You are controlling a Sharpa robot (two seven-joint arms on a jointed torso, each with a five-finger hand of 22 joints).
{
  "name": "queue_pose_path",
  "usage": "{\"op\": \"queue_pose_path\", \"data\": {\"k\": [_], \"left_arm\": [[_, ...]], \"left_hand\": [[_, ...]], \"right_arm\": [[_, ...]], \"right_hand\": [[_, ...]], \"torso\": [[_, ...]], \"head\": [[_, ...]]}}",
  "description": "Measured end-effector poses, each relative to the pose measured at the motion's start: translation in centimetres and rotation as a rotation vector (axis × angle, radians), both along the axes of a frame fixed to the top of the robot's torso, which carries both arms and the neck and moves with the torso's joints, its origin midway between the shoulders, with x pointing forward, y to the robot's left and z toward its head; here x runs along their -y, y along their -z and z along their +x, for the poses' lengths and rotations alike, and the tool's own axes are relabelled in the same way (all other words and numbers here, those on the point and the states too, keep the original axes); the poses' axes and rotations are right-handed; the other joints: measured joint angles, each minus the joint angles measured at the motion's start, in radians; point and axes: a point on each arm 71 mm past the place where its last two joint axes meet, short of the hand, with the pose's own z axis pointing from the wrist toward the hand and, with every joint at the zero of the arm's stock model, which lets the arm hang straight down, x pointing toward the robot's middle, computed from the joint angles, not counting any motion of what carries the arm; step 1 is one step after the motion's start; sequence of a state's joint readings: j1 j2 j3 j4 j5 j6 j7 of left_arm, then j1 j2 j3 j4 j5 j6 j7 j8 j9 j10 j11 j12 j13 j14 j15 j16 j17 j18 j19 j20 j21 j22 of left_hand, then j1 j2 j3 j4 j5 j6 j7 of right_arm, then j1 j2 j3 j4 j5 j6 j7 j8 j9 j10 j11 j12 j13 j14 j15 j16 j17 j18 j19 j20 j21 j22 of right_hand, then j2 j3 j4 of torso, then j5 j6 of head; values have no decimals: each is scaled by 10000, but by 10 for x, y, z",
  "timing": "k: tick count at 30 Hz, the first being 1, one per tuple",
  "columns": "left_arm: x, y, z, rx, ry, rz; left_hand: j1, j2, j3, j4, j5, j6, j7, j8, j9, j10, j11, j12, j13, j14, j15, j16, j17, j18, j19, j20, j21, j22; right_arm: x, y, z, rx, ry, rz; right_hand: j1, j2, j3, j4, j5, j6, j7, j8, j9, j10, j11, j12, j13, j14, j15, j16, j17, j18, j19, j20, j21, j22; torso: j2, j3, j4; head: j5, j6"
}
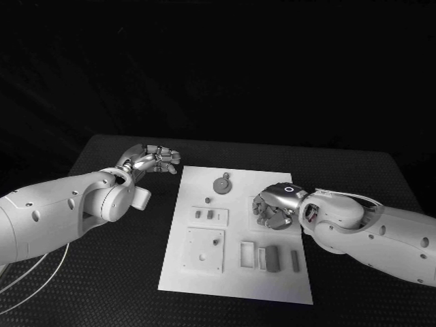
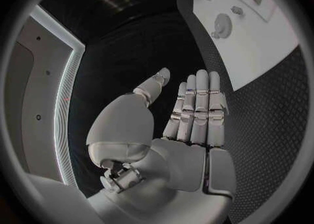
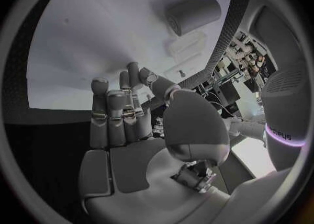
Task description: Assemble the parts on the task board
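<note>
Both robot hands empty, fingers apart

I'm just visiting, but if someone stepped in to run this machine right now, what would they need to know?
Left hand: open, holds nothing, off the task board's left edge, over the black table.
Right hand: fingers bent down over the board's right side; whether it grips a part is unclear.
Parts: a round piece near the far end, small pieces mid-board, bars at the near end.
Done: no clear sign. Left: seemingly the whole assembly.
</note>
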State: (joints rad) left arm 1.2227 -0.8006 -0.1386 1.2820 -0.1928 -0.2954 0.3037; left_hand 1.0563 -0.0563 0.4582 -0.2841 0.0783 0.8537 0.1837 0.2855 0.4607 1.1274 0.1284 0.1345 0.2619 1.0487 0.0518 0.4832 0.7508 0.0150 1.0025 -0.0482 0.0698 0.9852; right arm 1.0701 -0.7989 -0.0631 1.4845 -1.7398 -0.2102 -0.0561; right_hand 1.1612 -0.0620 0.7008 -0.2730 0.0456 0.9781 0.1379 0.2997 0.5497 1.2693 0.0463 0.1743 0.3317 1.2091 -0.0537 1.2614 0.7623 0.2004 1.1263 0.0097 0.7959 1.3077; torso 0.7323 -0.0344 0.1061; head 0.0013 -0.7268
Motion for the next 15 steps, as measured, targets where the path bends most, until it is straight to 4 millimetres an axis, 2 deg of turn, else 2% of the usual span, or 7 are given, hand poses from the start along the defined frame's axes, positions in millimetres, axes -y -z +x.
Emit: {"op": "queue_pose_path", "data": {"k": [5, 15], "left_arm": [[0, 0, 0, -3, 2, 1], [0, 0, 0, -10, 16, 0]], "left_hand": [[-11, 11, 0, 0, 0, 0, 0, 0, 0, -22, 22, 0, 0, 0, 0, 0, 0, 0, 0, 0, 0, 0], [-11, 11, 0, 0, 0, 0, 0, 0, -9, -36, 36, 0, -8, 0, 0, 0, -2, -1, 0, 0, 0, 1]], "right_arm": [[0, 0, -1, 30, -12, 6], [-3, 1, -5, 90, -65, 145]], "right_hand": [[-74, 74, 5, 4, 0, 46, -32, 54, 49, 99, -32, 3, 0, 64, -68, 0, 0, -6, 73, -42, 71, 0], [-74, 74, 7, 5, -23, 179, -95, 112, 133, 231, -90, 8, 0, 163, -166, 47, 11, -27, 211, -114, 195, 0]], "torso": [[1, 2, 0], [1, -3, 4]], "head": [[-4, -8], [-5, -28]]}}
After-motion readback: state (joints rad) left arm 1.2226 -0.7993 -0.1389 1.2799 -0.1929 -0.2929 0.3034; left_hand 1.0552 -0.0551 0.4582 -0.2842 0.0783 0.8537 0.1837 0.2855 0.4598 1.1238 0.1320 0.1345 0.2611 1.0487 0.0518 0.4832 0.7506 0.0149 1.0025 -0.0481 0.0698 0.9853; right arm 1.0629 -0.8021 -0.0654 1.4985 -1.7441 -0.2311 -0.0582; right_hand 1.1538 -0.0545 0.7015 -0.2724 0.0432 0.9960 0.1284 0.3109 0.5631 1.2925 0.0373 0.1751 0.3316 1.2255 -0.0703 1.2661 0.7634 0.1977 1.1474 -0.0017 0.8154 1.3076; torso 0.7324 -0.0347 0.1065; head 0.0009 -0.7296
